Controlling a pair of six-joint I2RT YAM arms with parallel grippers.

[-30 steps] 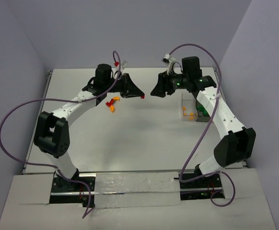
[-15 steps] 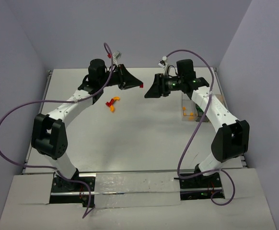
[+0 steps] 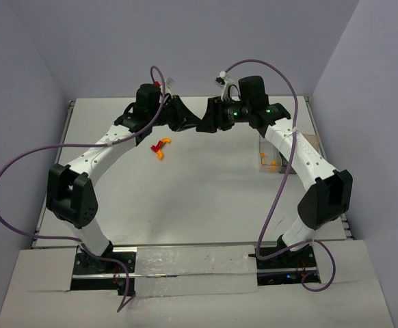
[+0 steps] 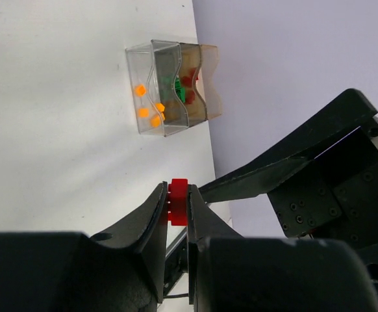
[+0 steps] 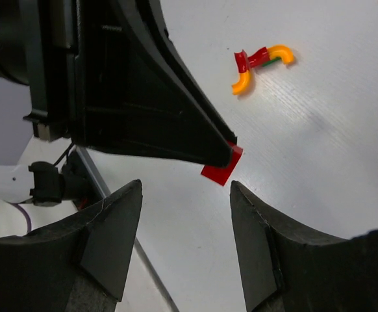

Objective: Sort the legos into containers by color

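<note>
We are seeing our left hand clamping 1 glossy, square red lego near the tabletop's far edge. Our right hand, fingers apart, is facing it. The 3 clear, ripple-walled plastic containers are sitting by the right edge. Since 1 second ago, our right hand has been closing in on the left one.

The left gripper and right gripper are hanging tip to tip above the far middle of the table, a lego sitting between the left one's fingertips. To their left loose legos are lying on the table, and the containers are standing to their right
</note>
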